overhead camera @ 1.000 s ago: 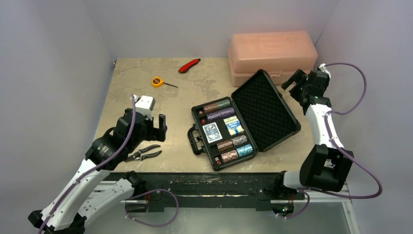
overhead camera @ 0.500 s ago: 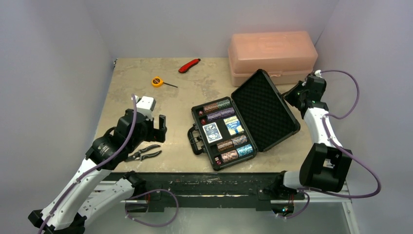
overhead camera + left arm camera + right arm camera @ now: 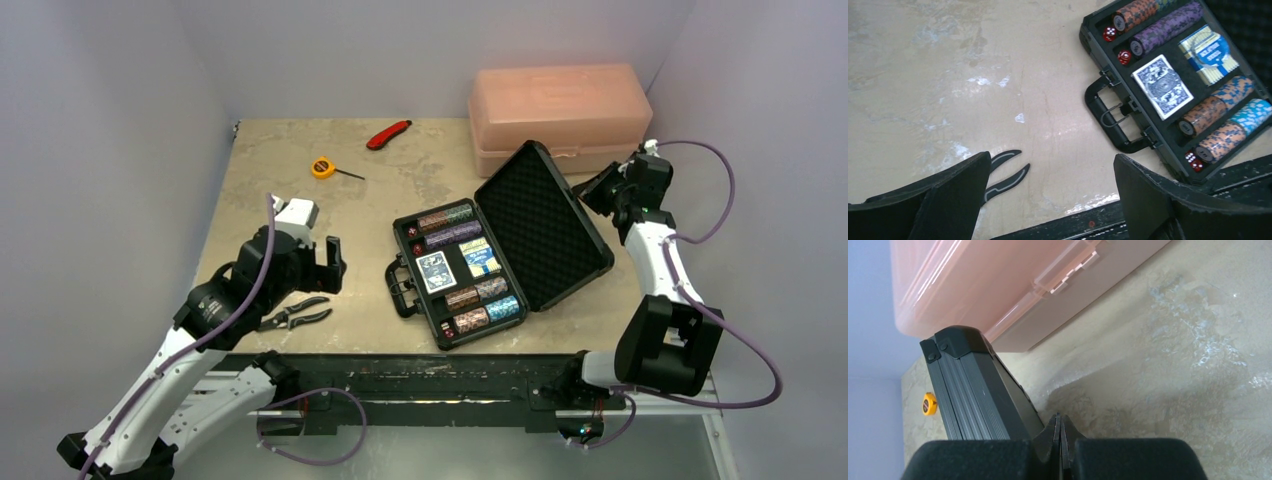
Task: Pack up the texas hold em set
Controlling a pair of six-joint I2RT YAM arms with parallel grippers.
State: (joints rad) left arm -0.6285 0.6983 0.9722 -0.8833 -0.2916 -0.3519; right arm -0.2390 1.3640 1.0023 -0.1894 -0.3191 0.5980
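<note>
The black case (image 3: 445, 322) lies open mid-table, its foam-lined lid (image 3: 540, 225) leaning back to the right. Its base holds chip rolls (image 3: 1168, 30), blue card decks (image 3: 1162, 86) and red dice (image 3: 1124, 56), and its handle (image 3: 1108, 117) points left. My left gripper (image 3: 325, 262) hovers left of the handle, open and empty (image 3: 1052, 165). My right gripper (image 3: 598, 190) sits just behind the lid's far right edge. Its fingers are pressed together on nothing (image 3: 1060, 420), with the lid's ribbed outer side (image 3: 973, 390) right beside them.
A translucent pink box (image 3: 560, 110) stands at the back right, close behind the lid and my right gripper. A red utility knife (image 3: 388, 133) and a yellow tape measure (image 3: 323, 167) lie at the back. Pliers (image 3: 295, 315) rest under my left gripper near the front edge.
My right gripper has shut and moved in toward the lid's far right edge. The left arm has barely moved and stays open.
</note>
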